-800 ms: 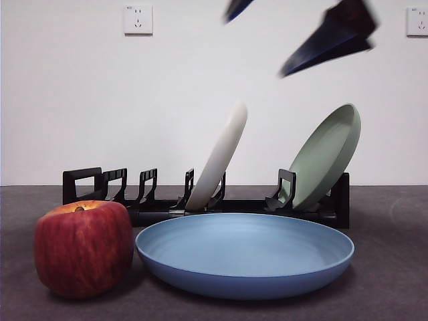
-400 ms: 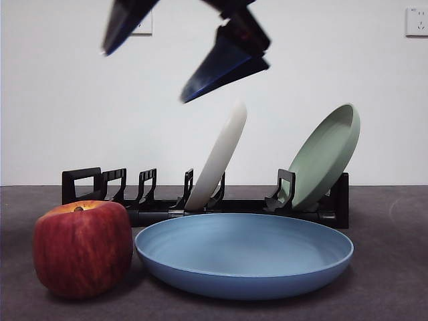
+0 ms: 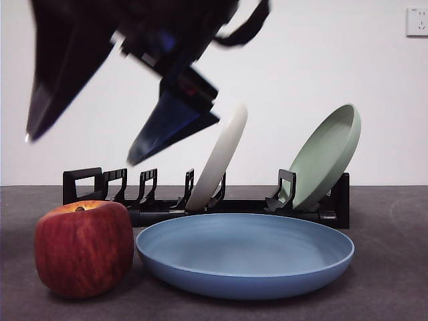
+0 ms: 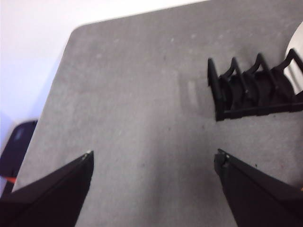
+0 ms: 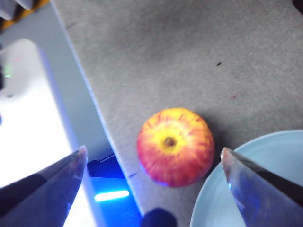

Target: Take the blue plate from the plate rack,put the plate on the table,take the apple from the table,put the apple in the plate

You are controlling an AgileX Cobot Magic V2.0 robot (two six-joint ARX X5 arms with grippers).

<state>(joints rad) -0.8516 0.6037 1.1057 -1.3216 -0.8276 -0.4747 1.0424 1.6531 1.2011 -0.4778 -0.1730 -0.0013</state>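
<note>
Worktop (image 3: 394,281) of flat dark grey matte material carries a large round light-blue plate (image 3: 245,254) lying flat, directly in front of a long low black plastic plate rack (image 3: 144,194). A deep-red blocky apple (image 3: 83,247) with a yellowish patch around its stem dip stands on the worktop just beside the blue plate's rim, on the side toward the rack's empty dividers; whether they touch cannot be told. The rack holds a cream-white plate (image 3: 219,157) leaning in a middle slot and a pale green plate (image 3: 326,155) leaning at the end post. The right hand (image 3: 83,150) hangs above the apple, its two black jaws spread wide apart and holding nothing; in the right wrist view the apple (image 5: 175,146) lies between the jaw tips with the blue plate's edge (image 5: 255,189) alongside. The left hand (image 4: 154,161) is likewise spread open and empty, over bare worktop (image 4: 142,104) near the rack's empty end (image 4: 251,92).
</note>
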